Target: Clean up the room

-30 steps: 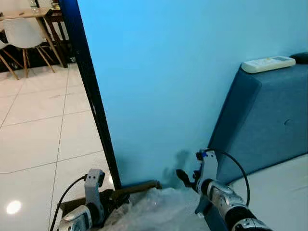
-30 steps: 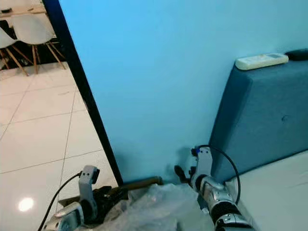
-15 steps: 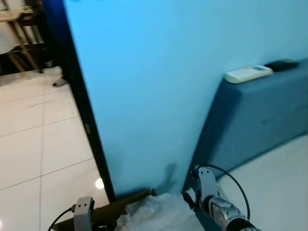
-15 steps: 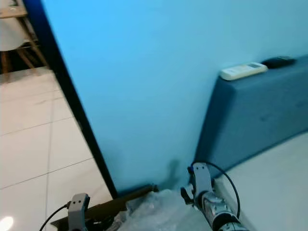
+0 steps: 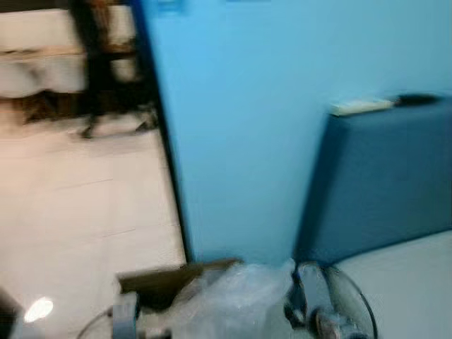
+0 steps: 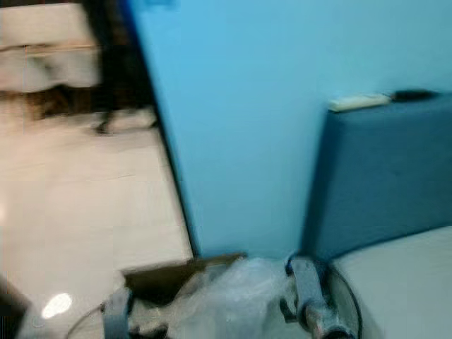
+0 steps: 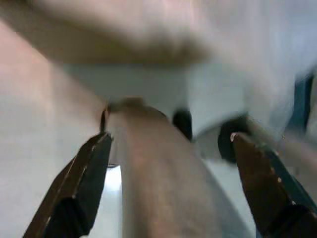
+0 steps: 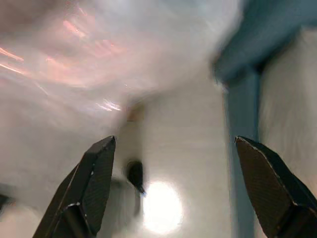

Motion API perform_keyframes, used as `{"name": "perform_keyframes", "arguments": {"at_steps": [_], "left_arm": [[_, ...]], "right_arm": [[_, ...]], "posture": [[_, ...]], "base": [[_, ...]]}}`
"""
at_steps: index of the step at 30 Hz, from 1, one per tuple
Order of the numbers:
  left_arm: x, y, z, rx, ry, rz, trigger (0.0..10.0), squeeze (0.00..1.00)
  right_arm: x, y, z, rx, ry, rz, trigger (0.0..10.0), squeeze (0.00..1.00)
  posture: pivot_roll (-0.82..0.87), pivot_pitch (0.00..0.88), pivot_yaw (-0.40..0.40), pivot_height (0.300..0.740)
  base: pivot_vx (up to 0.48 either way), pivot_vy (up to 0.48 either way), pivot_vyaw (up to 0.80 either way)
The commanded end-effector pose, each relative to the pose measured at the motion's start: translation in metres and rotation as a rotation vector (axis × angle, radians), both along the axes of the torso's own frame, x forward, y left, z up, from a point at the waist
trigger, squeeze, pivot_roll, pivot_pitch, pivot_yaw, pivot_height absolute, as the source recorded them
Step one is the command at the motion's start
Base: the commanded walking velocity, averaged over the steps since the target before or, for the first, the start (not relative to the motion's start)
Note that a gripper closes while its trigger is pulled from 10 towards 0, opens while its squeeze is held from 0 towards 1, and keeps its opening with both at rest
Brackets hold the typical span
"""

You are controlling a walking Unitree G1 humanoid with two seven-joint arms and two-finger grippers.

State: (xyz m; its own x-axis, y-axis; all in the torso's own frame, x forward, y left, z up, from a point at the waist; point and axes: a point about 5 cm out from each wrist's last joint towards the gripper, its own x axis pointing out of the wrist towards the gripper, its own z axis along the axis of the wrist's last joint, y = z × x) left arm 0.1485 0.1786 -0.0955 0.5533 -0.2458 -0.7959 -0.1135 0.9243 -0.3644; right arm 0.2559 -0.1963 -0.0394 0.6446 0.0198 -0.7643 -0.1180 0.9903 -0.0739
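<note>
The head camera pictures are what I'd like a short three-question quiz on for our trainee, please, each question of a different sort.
1. True or false: the white remote lies on top of the blue headboard.
2. Multiple choice: what sits low in view between the left tool and the right tool? A) a clear plastic bag in a brown box B) a red bucket C) a stack of plates
3. Fill in: the wall behind the bag is coloured ____.

Key: 1 true; 2 A, the bag in the cardboard box; 3 blue. Both wrist views show the fingers spread apart.
</note>
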Motion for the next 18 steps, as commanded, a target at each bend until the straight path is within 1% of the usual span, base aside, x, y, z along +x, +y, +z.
{"name": "perform_keyframes", "arguments": {"at_steps": [1,6,18], "left_arm": [[0.0185,-0.0014,0.0074,0.014,-0.053,-0.019,10.0,0.00],[0.0180,-0.0059,0.0064,0.012,-0.042,-0.032,10.0,0.00],[0.0190,-0.0091,0.0059,0.023,-0.026,-0.054,10.0,0.00]], "right_arm": [[-0.0156,-0.0066,-0.0106,-0.017,0.061,-0.023,10.0,0.00],[-0.0158,-0.0066,-0.0109,-0.018,0.061,-0.034,10.0,0.00],[-0.0160,-0.0048,-0.0114,-0.013,0.056,-0.046,10.0,0.00]], "posture": [[-0.07,0.000,-0.021,0.700],[-0.07,0.000,-0.013,0.700],[-0.07,0.000,0.002,0.700]], "base": [[-0.480,0.000,0.00],[-0.480,0.000,0.00],[-0.480,0.000,0.00]]}}
